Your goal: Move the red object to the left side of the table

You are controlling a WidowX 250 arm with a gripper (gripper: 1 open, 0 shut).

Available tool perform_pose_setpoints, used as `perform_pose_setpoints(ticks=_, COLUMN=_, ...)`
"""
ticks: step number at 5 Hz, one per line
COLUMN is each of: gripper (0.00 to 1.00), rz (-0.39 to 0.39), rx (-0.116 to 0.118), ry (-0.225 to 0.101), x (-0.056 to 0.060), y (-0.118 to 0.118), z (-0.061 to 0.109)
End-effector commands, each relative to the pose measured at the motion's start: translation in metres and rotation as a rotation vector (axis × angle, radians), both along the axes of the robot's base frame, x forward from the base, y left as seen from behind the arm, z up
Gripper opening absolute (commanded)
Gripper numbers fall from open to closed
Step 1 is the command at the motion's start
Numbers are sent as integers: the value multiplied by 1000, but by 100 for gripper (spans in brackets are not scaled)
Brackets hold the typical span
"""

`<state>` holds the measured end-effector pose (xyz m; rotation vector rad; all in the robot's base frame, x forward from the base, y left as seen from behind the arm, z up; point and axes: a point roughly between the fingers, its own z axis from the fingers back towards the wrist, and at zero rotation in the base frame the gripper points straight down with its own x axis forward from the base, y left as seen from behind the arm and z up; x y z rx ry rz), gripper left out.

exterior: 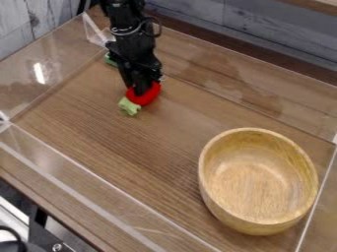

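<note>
The red object (144, 95) is small and round, with a light-green stem end pointing to the lower left. It rests on or just above the table (118, 167), in its far-left part. My black gripper (140, 87) comes down on it from above. Its fingers are closed on the red object's top, and the fingertips are partly hidden against it.
A large wooden bowl (259, 132) stands at the near right. Low clear acrylic walls (79, 182) border the tabletop. A bit of green (109, 57) shows just behind the arm on its left.
</note>
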<state>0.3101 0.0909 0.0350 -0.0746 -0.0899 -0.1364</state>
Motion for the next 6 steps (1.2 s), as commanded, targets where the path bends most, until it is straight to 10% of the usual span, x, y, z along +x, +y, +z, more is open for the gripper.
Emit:
perform_pose_setpoints(ticks=1, gripper=0, rz=-22, rx=2, ry=-38, x=4, y=-11, z=15)
perform_pose_setpoints(ticks=6, gripper=0, rz=-7, rx=-31, ry=-25, x=-1, y=-18, z=33)
